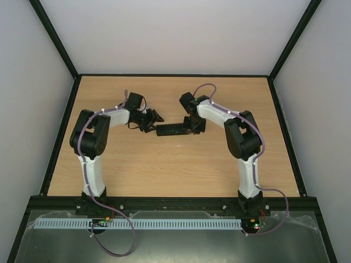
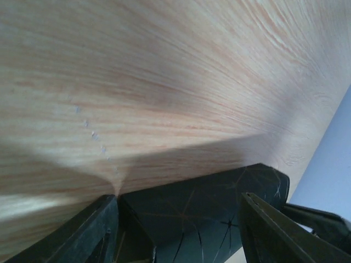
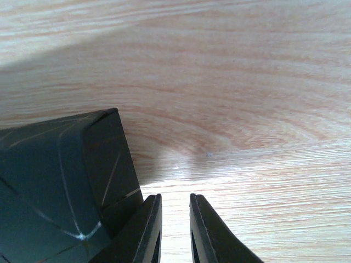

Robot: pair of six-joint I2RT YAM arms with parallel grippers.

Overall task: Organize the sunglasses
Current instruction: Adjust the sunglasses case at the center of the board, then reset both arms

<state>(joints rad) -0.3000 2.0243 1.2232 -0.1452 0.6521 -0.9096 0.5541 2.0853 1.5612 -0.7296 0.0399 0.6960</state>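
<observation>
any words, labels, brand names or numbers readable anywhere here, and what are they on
None can be read in any view.
The black case shows only thin pale lines, no lettering.
The left gripper, the right gripper and the wooden table carry no legible marks.

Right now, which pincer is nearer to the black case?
Left, as far as the views show. The left pincer straddles one end of the black case, a finger on each side. The right pincer sits beside the other end, fingers nearly closed and empty.

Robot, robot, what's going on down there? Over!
Left pincer open around the black case. Right pincer nearly shut beside the case, holding nothing. Sunglasses not in sight. Nothing in the way.
</observation>
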